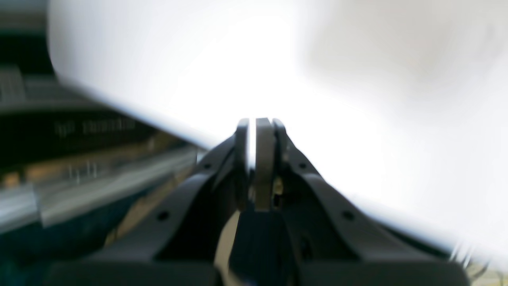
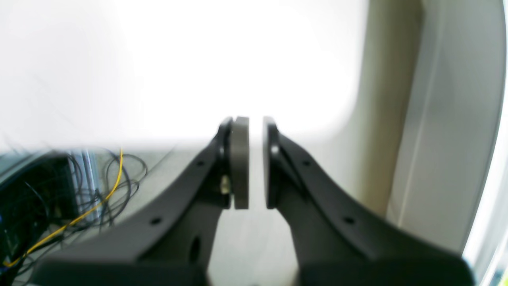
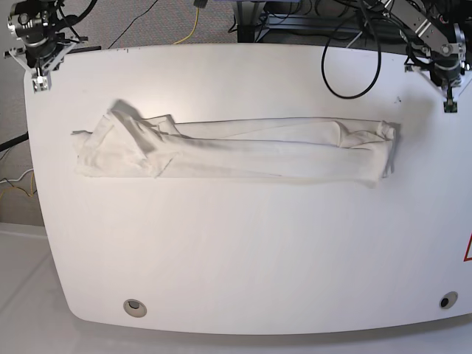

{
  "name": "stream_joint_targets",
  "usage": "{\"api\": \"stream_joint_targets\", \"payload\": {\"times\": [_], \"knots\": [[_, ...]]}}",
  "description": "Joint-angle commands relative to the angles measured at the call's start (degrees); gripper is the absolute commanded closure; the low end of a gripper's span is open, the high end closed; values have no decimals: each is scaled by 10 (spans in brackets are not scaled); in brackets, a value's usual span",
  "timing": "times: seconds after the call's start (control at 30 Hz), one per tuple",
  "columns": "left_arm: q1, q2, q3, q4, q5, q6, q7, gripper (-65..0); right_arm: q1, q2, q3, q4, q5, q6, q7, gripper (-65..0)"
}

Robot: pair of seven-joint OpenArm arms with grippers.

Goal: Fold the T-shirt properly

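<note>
The T-shirt lies on the white table as a long, crumpled white strip running left to right across the far half, plain side up, with a bunched sleeve at its left end. Both arms are drawn back to the table's far corners, away from the cloth. My left gripper hangs over the far right corner, shut and empty. Over the far left corner my right gripper has its jaws nearly together with a slim gap, and nothing is between them.
Black and yellow cables lie on the floor beyond the table's far edge. The table has two round holes near the front, one left and one right. A red sticker sits at the right edge.
</note>
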Motion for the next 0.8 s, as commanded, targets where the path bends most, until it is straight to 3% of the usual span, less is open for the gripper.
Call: {"api": "stream_joint_targets", "payload": {"times": [0.0, 0.27, 0.77], "knots": [[-24, -3, 21, 9, 13, 4, -5, -18, 21, 11, -7, 9, -26, -2, -5, -53], [-68, 0, 93, 9, 47, 4, -3, -18, 69, 9, -43, 9, -98, -2, -24, -53], [-77, 0, 158, 4, 67, 4, -3, -18, 78, -11, -60, 9, -104, -2, -24, -53]]}}
